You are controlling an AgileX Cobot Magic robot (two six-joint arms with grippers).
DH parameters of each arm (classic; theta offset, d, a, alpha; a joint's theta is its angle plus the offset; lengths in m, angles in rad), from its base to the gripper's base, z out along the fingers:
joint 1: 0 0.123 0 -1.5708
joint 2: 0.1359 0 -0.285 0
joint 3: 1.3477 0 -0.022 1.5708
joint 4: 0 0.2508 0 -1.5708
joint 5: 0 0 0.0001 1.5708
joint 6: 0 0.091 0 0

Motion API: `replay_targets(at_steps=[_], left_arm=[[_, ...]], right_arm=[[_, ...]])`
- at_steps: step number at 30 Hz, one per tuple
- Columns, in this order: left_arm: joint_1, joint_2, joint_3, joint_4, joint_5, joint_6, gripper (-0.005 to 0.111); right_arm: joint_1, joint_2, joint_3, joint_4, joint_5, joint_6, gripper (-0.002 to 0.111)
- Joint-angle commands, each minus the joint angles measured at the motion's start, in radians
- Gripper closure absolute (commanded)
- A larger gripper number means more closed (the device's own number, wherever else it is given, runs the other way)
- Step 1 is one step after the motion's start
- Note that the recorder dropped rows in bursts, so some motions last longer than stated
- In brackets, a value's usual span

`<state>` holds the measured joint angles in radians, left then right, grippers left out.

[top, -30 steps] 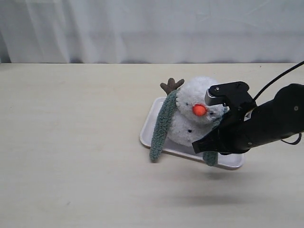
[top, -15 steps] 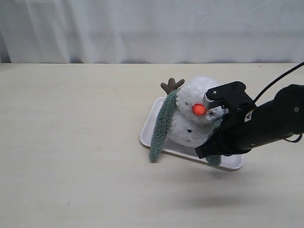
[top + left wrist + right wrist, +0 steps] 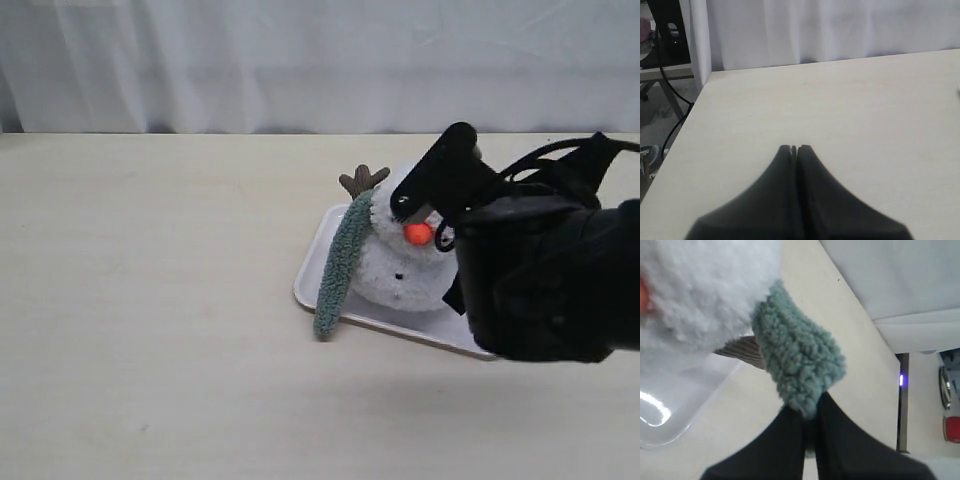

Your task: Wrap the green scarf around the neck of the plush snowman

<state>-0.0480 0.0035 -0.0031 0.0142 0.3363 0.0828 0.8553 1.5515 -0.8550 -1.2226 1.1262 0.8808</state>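
1. The plush snowman [image 3: 398,275] sits upright in a shallow white tray [image 3: 312,268] on the pale counter [image 3: 150,320]. A white curtain [image 3: 300,60] hangs behind.
2. Its orange nose [image 3: 419,234] faces the exterior camera, and one brown twig arm [image 3: 362,180] sticks up at its left side in that view.
3. The green scarf [image 3: 340,260] runs from beside the head down the snowman's left side in the exterior view. Its rounded lower end hangs over the tray's rim onto the counter.
4. Across the front of the snowman's neck [image 3: 390,243] only white plush shows.
5. The right arm reaches in from the right of the exterior view and covers the right half of the snowman and tray. Its end effector cannot be seen there.
6. In the right wrist view the right end effector [image 3: 810,416] has its fingers [image 3: 790,440] pressed nearly together, pinching the other end of the scarf [image 3: 800,365].
7. That scarf end bunches up just beside the white plush [image 3: 700,285], above the tray edge [image 3: 670,410].
8. The left end effector [image 3: 795,148] hangs over bare counter [image 3: 865,110], its fingers closed against each other and holding nothing.
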Motion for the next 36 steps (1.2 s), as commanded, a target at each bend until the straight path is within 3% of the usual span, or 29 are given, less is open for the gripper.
replay_targets(at_steps=[1, 11, 19, 28, 32, 36], left_arm=[[0.003, -0.004, 0.003, -0.001, -0.013, -0.005, 0.107], [0.003, -0.004, 0.003, -0.001, -0.013, -0.005, 0.107], [0.003, -0.004, 0.003, -0.001, -0.013, -0.005, 0.107], [0.003, -0.004, 0.003, -0.001, -0.013, -0.005, 0.107], [0.003, -0.004, 0.003, -0.001, -0.013, -0.005, 0.107], [0.003, -0.004, 0.003, -0.001, -0.013, -0.005, 0.107]], right_arm=[[0.083, 0.018, -0.006, -0.028, 0.095, 0.012, 0.104], [0.09, 0.148, -0.006, 0.041, 0.095, -0.063, 0.104], [0.09, 0.199, -0.006, -0.024, 0.095, -0.188, 0.104], [0.213, 0.199, -0.006, -0.096, 0.043, -0.293, 0.103], [0.218, 0.203, -0.006, -0.084, 0.009, -0.3, 0.087], [0.218, 0.221, -0.006, -0.063, 0.007, -0.3, 0.053]])
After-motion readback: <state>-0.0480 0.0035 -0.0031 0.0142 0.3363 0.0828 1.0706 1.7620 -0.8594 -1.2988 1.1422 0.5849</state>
